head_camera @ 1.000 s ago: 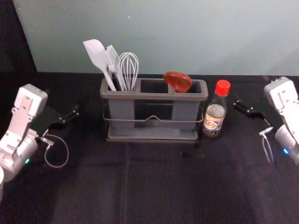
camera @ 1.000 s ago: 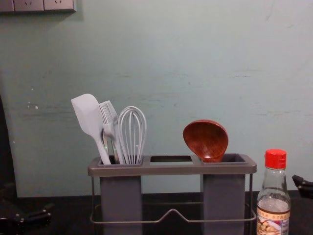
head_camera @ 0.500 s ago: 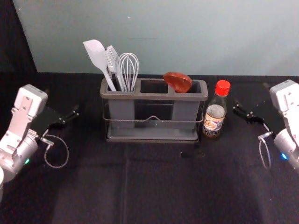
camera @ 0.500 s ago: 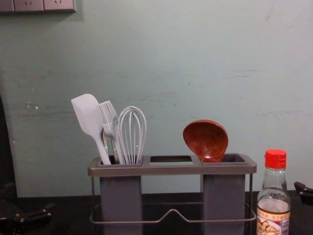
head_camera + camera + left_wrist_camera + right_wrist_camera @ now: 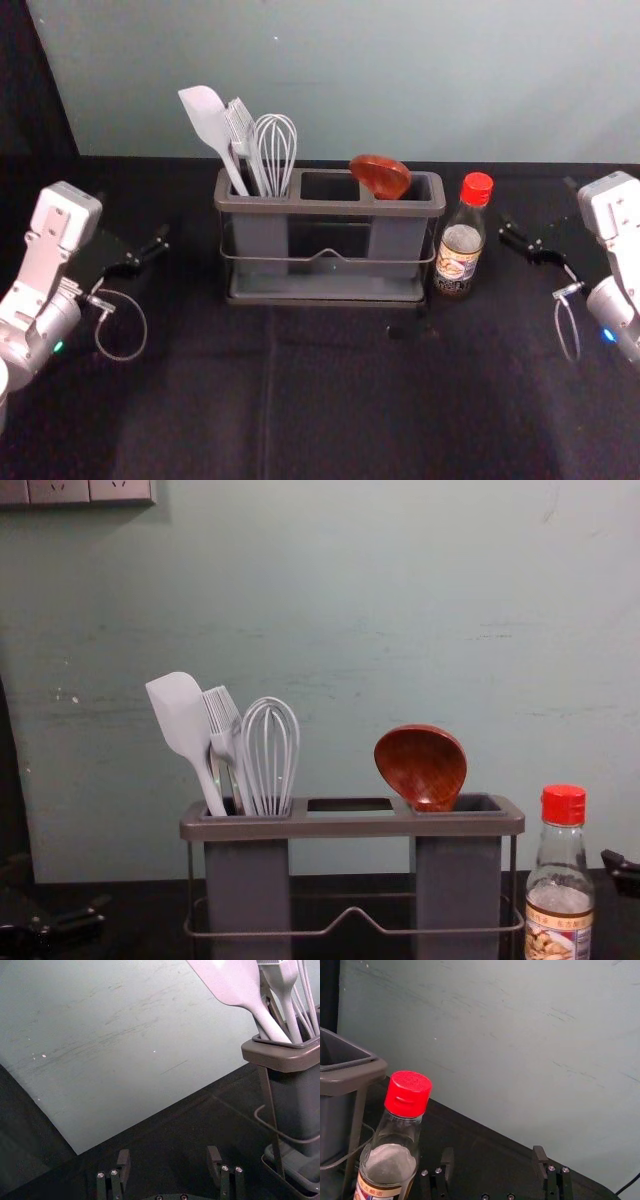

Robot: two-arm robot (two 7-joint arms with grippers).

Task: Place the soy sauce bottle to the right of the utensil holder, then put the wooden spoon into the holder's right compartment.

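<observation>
head view, and here's the soy sauce bottle point(image 5: 460, 246), upright with its red cap on, standing just beside the right end of the utensil holder point(image 5: 330, 206). and the wooden spoon point(image 5: 380, 175)? it's in the right compartment, bowl up, leaning over towards the middle one! over in the left compartment we have a pale spatula point(image 5: 205, 113), a brush point(image 5: 241, 130) and a whisk point(image 5: 276, 145), all heads up, the spatula tipping outwards to the left.

out to the right of the bottle, there's the right gripper point(image 5: 537, 203), apart from it, reaching in over the dark table point(image 5: 340, 400). cut to the right wrist view, and the right gripper point(image 5: 493, 1159) has its fingers spread wide, with the bottle and the holder's end off to one side of them.

across on the far left, well apart from the holder, hangs the left gripper point(image 5: 134, 218), and its own wrist view shows those fingers wide apart too, the spatula and the holder's left end beyond them. and in the chest view, wall sockets point(image 5: 90, 491) sit high up at the left, above the whole line-up
</observation>
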